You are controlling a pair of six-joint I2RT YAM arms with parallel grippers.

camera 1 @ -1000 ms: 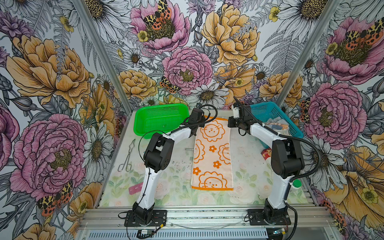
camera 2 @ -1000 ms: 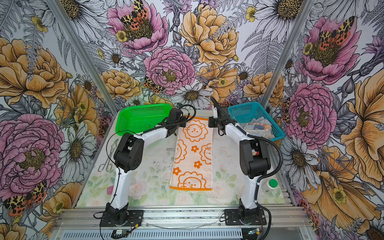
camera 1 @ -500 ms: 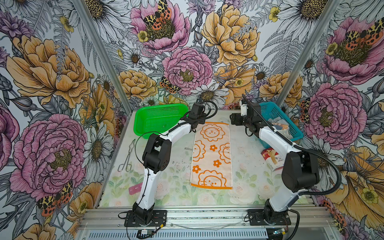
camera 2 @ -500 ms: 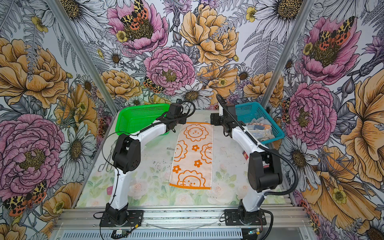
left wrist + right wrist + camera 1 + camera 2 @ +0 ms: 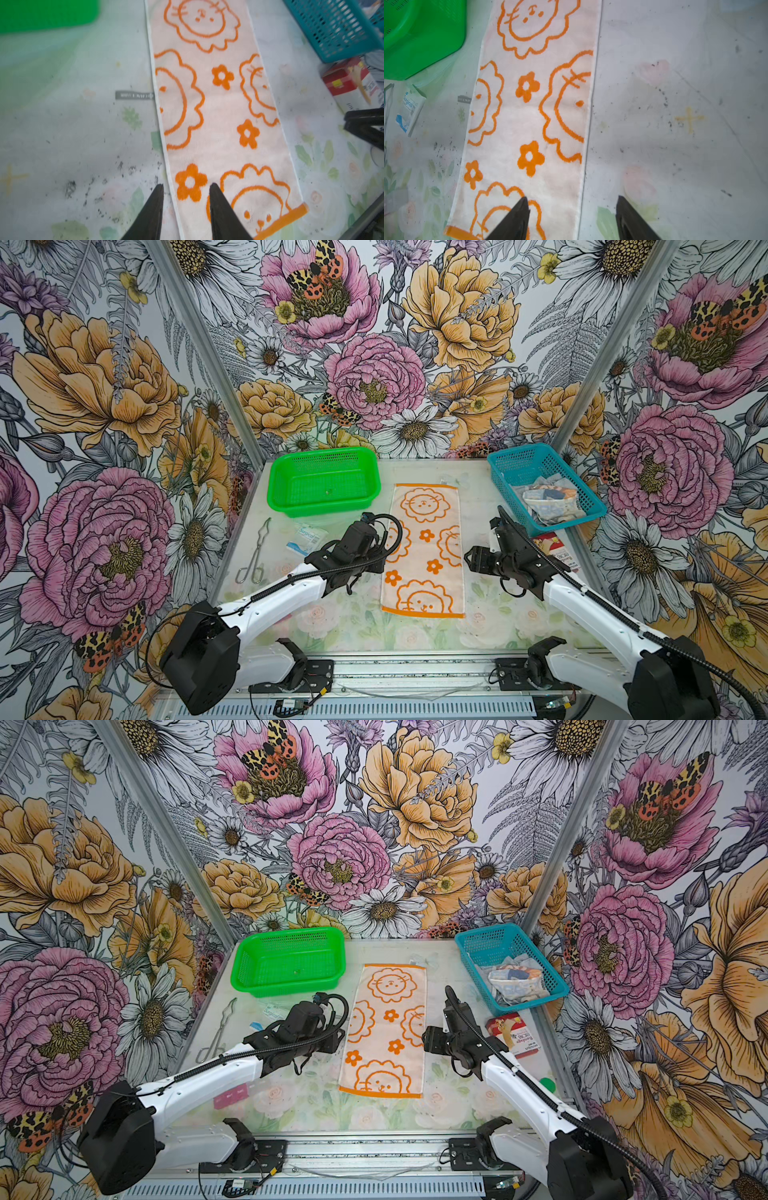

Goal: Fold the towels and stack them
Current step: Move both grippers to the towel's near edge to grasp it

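Both your arms pull back along the orange towel [image 5: 424, 547]. Your left gripper [image 5: 186, 185] gapes partly, right gripper [image 5: 572, 197] wider, both holding nothing.

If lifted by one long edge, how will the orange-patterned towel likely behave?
The orange-patterned towel lies flat, hugging the table, so it probably sags and drapes when lifted. Its thin edge suggests it is light; pushed, it would likely bunch or slide rather than move rigidly.
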